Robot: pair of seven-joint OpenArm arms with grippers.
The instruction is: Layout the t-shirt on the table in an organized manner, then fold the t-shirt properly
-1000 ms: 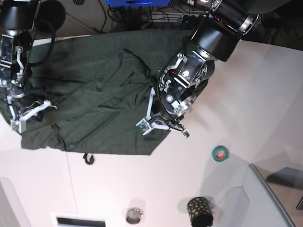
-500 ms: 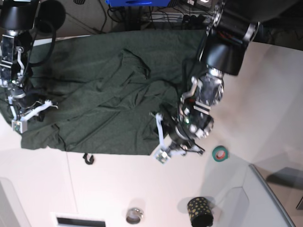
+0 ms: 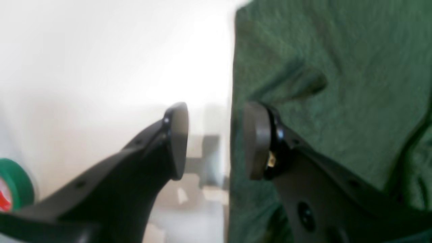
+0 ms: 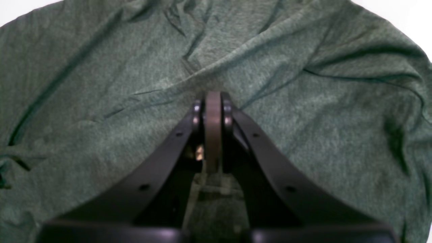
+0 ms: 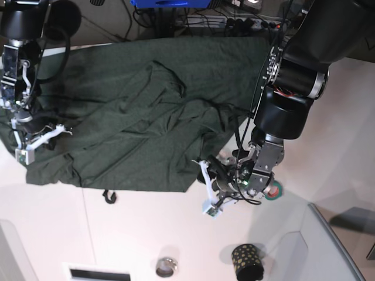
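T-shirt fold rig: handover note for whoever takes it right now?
Left gripper: open, empty, at the hem edge of the large dark green fabric t-shirt, one finger over cloth, one over the smooth white table.
Right gripper: shut; whether it pinches cloth is unclear.
Shirt: spread across the far side of the table, wrinkled and bunched mid-body.
Done: rough spread.
Left: flatten, straighten, fold.

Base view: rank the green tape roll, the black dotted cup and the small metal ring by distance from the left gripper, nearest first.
From the left gripper:
1. Green tape roll, on the table just beyond the wrist.
2. Black dotted cup, toward the near edge.
3. Small metal ring, near edge; almost level with the cup, so uncertain.
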